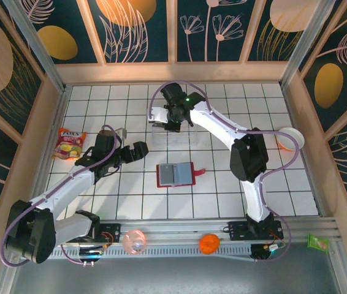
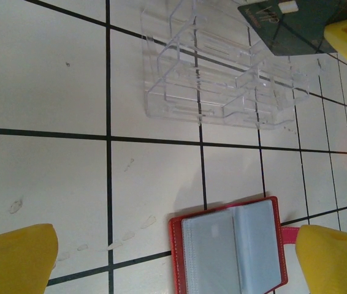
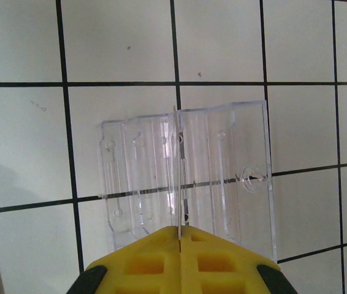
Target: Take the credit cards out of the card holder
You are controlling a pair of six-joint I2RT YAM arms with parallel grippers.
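**Left wrist view: a dark credit card (image 2: 274, 30) pinched above the clear tray (image 2: 179, 92)**

The right jaws are closed tight on the card, gripping it by one end. It hangs over the tray's far corner and is well apart from the card holder (image 2: 247, 245). From the right wrist the card is seen edge-on as a thin upright line running across the middle of the tray, close to one of its ribs.

The card holder lies open and flat on the counter (image 1: 100, 98), nearer the arm bases than the tray, with its grey-blue pockets facing up. The left jaws stand wide apart and hold nothing. They hover well above the counter, to the side of the holder, and from the left wrist it sits between their yellow tips.

The step in hand looks like putting down a card that is already out of the holder. The next move probably calls for lowering the card into a compartment instead of onto a rib, keeping it upright, and parting the right jaws only once it is seated. Letting go too high could let the thin card tip and slide off the clear plastic.

Whether the pockets hold more cards cannot be told from here. If they do, the left jaws are well placed to steady the holder for the next pull.
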